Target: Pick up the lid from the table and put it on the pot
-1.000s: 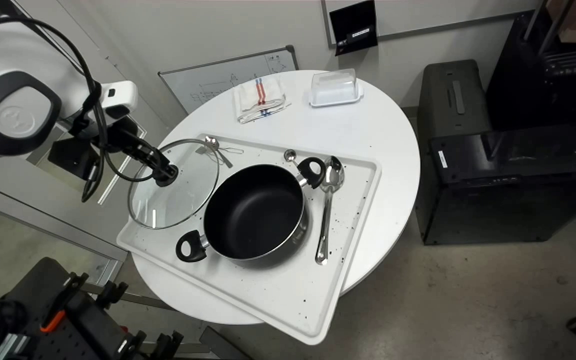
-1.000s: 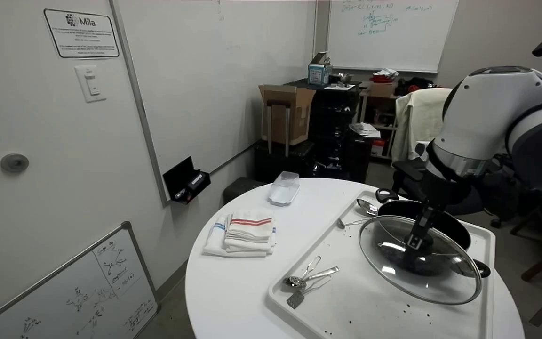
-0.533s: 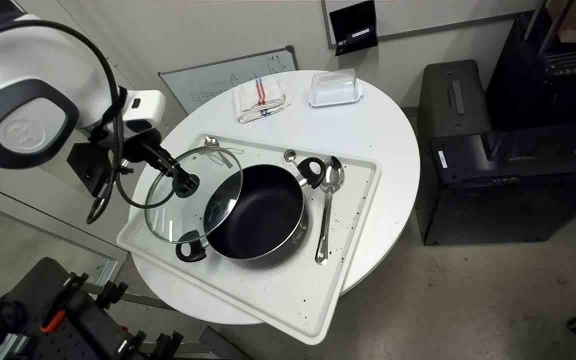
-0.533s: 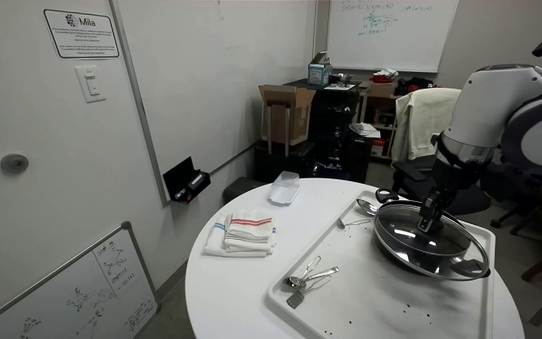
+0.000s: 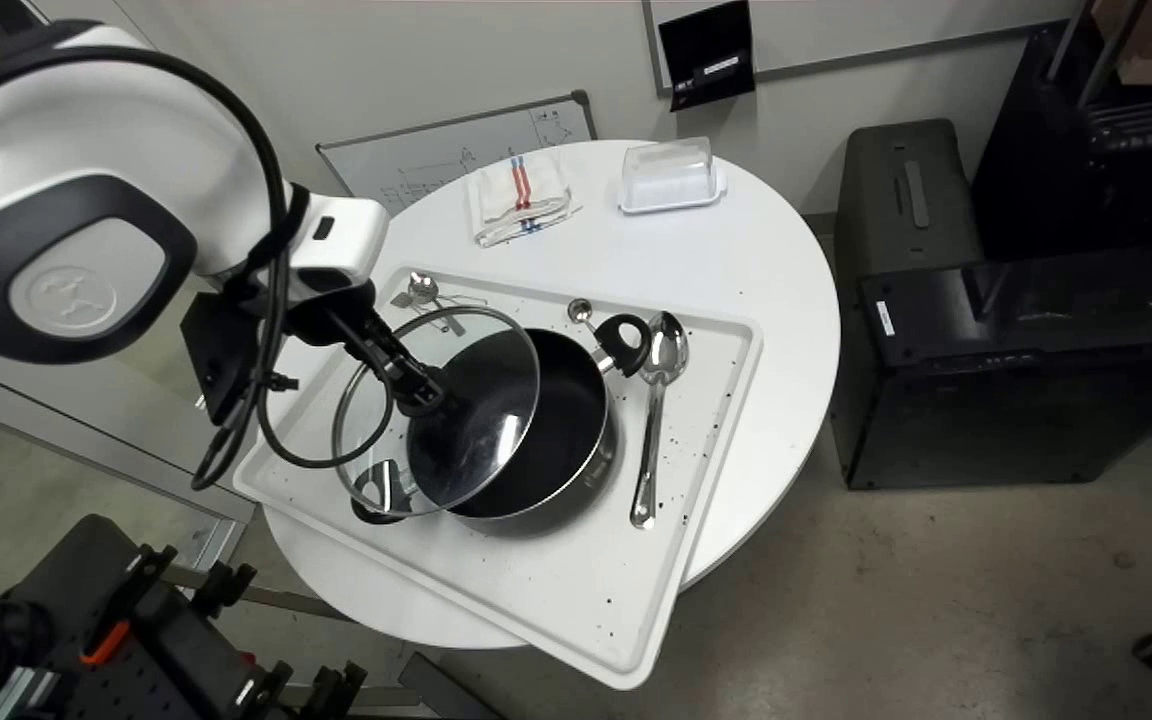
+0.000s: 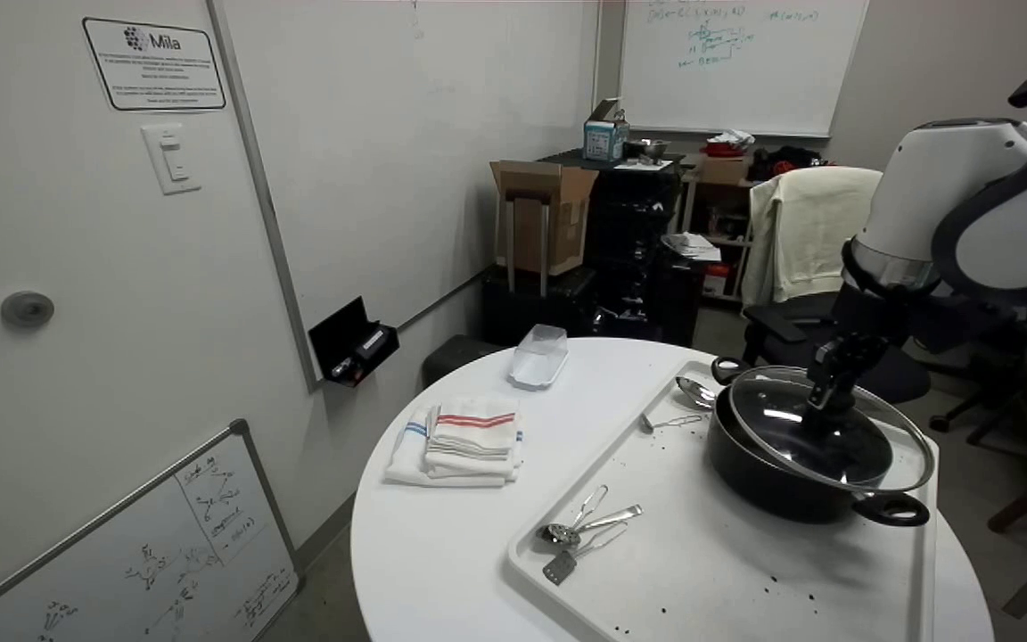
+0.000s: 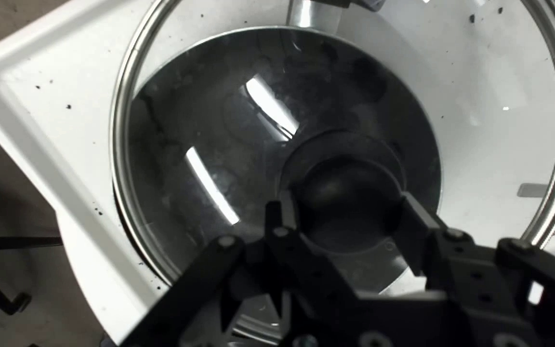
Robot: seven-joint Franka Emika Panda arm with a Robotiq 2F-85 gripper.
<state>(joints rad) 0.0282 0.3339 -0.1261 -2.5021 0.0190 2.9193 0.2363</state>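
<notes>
The glass lid (image 5: 486, 430) hangs from my gripper (image 5: 421, 388), which is shut on its dark centre knob (image 7: 350, 207). The lid looks slightly tilted in an exterior view (image 6: 768, 428). The black pot (image 5: 568, 445) stands on the tray, and its wall also shows in an exterior view (image 6: 768, 490). The lid is over the pot but off centre: it covers one side and one handle, and a crescent of the pot's inside stays uncovered. In the wrist view the pot shows dark through the lid glass (image 7: 219, 125). I cannot tell the exact gap between lid and pot rim.
A white tray (image 5: 576, 620) lies on the round white table (image 5: 776, 330). A long metal spoon (image 5: 651, 430) and a small ladle (image 5: 581, 311) lie beside the pot. Small utensils (image 5: 424, 290) lie at a tray corner. Folded towels (image 5: 521, 200) and a clear-covered dish (image 5: 671, 180) stand beyond the tray.
My gripper has carried the lid from beside the pot to over much of it. In both exterior views the lid has moved to the right. The pot has not moved.
</notes>
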